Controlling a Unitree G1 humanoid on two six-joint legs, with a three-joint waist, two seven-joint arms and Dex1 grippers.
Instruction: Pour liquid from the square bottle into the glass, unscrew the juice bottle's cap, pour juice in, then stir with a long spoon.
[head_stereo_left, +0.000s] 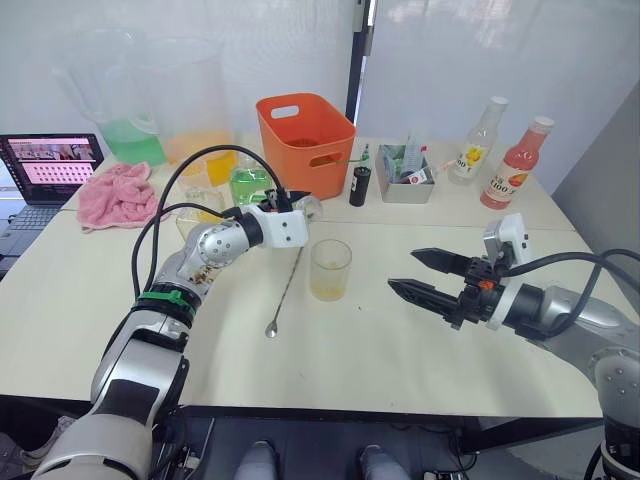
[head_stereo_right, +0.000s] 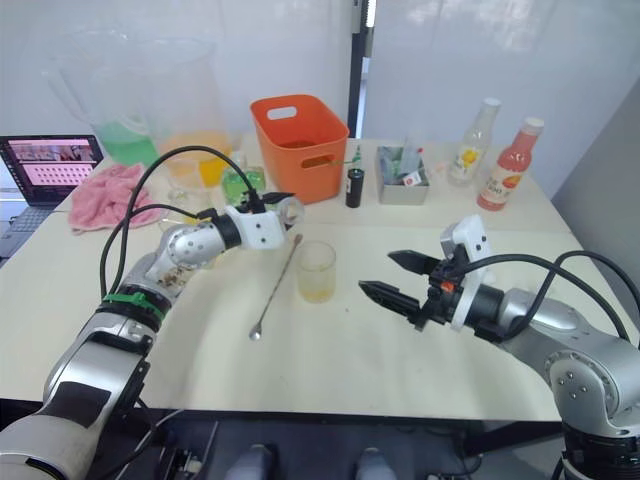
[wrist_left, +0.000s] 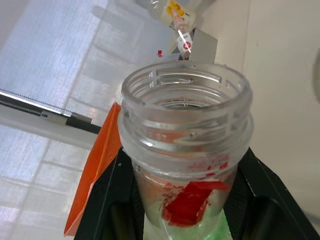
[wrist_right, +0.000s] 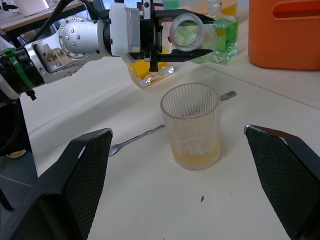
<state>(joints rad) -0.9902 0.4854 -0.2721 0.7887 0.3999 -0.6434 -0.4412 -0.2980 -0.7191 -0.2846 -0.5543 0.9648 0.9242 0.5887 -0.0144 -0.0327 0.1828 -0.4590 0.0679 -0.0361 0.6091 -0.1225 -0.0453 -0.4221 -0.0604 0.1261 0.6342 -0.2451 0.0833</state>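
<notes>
The left gripper (head_stereo_left: 290, 205) is holding a small clear bottle (wrist_left: 186, 135) with its cap off. Its fingers (wrist_left: 112, 195) pinch the bottle from both sides, just under the neck. The bottle is tipped on its side, and its open mouth (wrist_right: 186, 35) is behind the glass and higher than the rim, not right over it. This looks like the square bottle from the first step.

The glass (head_stereo_left: 330, 268) stands on the counter (head_stereo_left: 380, 350), out in the open. It has a little yellow drink at the bottom. So the first pour looks done, or almost done. The long spoon (head_stereo_left: 286, 288) lies flat on the counter, just to the robot's left of the glass.

The right gripper (head_stereo_left: 432, 278) is to the robot's right of the glass, above the counter. Its fingers (wrist_right: 82, 172) are spread wide and hold nothing.

The juice bottle (head_stereo_left: 478, 140) stands far behind the glass, at the back of the counter, next to a pink bottle (head_stereo_left: 516, 162). Its white cap (head_stereo_left: 497, 102) is on.

The glass can break and is ribbed, but it could still slip or tip over. It is best to hold it around the middle, not too hard. The juice bottle is tall and thin, so it could fall if bumped. Its plastic is likely soft, so hold it low on the body and twist the cap on top. The spoon is thin, stiff and light. It lies flat, so it may be hard to pick up. Take it by the stem.
</notes>
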